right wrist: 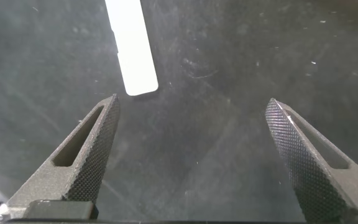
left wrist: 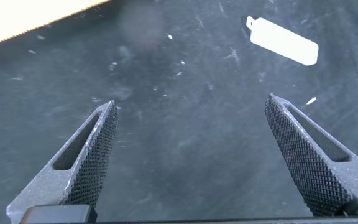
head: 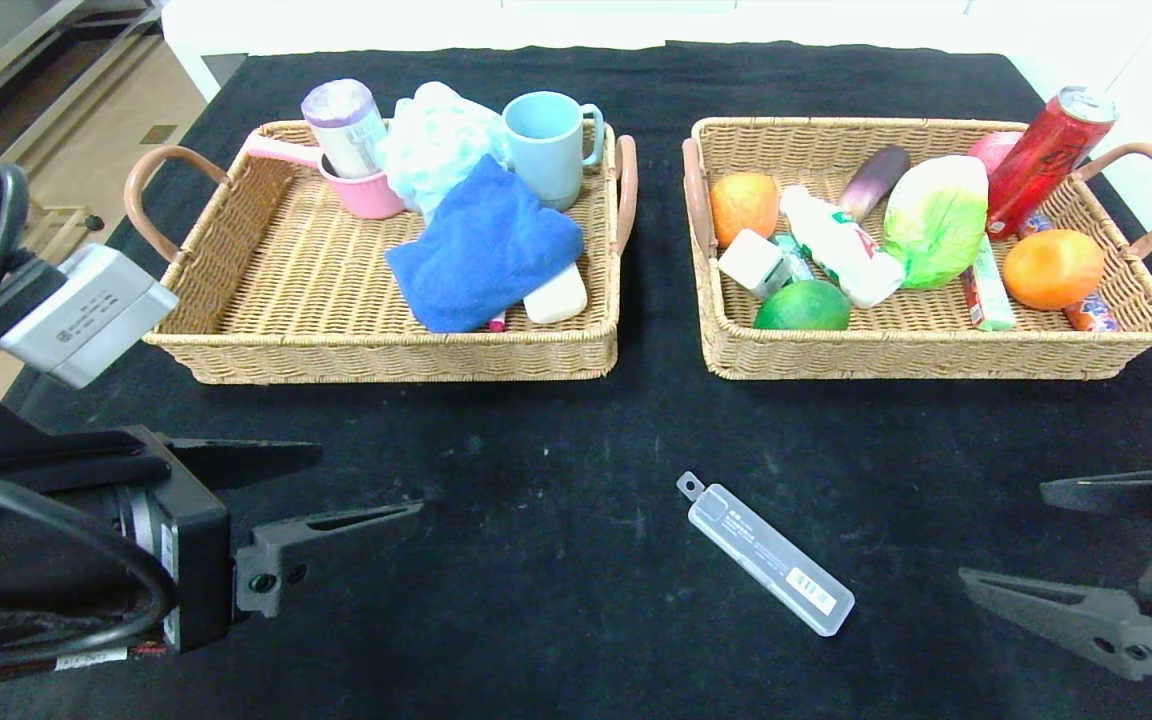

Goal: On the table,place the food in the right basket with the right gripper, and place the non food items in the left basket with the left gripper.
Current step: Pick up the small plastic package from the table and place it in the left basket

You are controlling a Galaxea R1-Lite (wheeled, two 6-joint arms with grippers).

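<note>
the left pincer (head: 366,485) is spread wide and holds nothing, low over the bench (head: 556,600). the right pincer (head: 1006,535) is spread wide too. the clear case (head: 766,555) lies between them, the last thing out. i think the left pincer must reach over, pinch it, and carry it to the left basket (head: 276,290)

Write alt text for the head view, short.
A clear plastic case lies alone on the black table, nearer the open right gripper than the open left gripper. Behind it, the left basket holds a blue towel and cups; the right basket holds a cabbage, bottle and fruit.
</note>
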